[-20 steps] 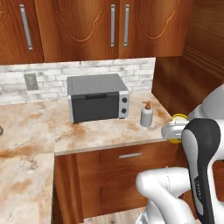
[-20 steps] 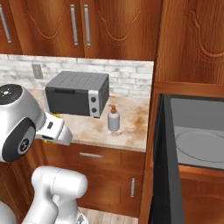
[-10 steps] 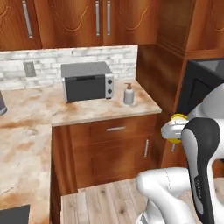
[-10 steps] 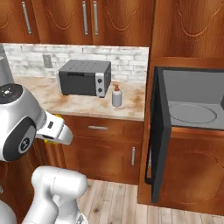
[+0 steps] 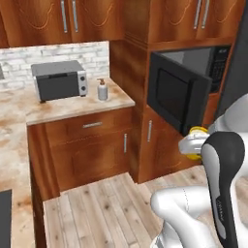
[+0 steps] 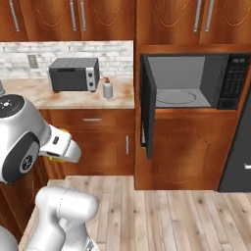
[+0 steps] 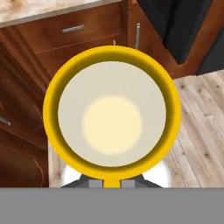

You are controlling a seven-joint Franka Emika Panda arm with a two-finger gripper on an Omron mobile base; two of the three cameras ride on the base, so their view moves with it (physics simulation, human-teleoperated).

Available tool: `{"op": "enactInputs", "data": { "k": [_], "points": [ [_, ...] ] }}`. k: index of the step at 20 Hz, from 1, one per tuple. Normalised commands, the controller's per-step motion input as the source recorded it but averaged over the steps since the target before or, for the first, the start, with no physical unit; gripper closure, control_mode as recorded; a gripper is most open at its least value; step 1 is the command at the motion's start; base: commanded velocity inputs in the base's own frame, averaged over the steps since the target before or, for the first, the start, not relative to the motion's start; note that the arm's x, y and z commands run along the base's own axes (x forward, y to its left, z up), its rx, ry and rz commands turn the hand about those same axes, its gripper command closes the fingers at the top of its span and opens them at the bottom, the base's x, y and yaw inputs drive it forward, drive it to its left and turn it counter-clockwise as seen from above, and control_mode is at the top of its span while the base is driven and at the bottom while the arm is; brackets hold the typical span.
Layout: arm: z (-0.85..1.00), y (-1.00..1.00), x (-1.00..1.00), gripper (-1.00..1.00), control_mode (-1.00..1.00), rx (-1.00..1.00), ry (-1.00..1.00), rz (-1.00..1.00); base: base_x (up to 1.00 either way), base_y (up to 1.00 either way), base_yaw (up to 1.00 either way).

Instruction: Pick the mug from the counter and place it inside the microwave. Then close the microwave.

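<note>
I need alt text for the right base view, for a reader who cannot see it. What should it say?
The black microwave stands open in a wood cabinet wall, its door swung out to the left, showing a grey interior and a glass turntable. At lower left, the white robot arm carries a yellow mug. Behind, a grey toaster oven and a soap bottle stand on the beige counter.

Even, bright rendered light; soft shadows; slight blur, no glare.

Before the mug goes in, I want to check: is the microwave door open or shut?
Open. The microwave door is swung out to the left, so the grey inside and the round glass plate are visible.
</note>
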Motion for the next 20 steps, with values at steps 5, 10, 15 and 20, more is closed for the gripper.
{"op": "enactInputs", "data": {
  "k": [5,10,15,20],
  "points": [
    [0.00,0.00,0.00,1.00,1.00,0.00,0.00,0.00,-0.01,-1.00,-0.49],
    [0.00,0.00,0.00,1.00,1.00,0.00,0.00,0.00,0.07,-1.00,-0.47],
    [0.00,0.00,0.00,1.00,1.00,0.00,0.00,0.00,0.65,-0.93,-0.13],
    [0.00,0.00,0.00,1.00,1.00,0.00,0.00,0.00,1.00,-0.75,0.35]
  ]
}}
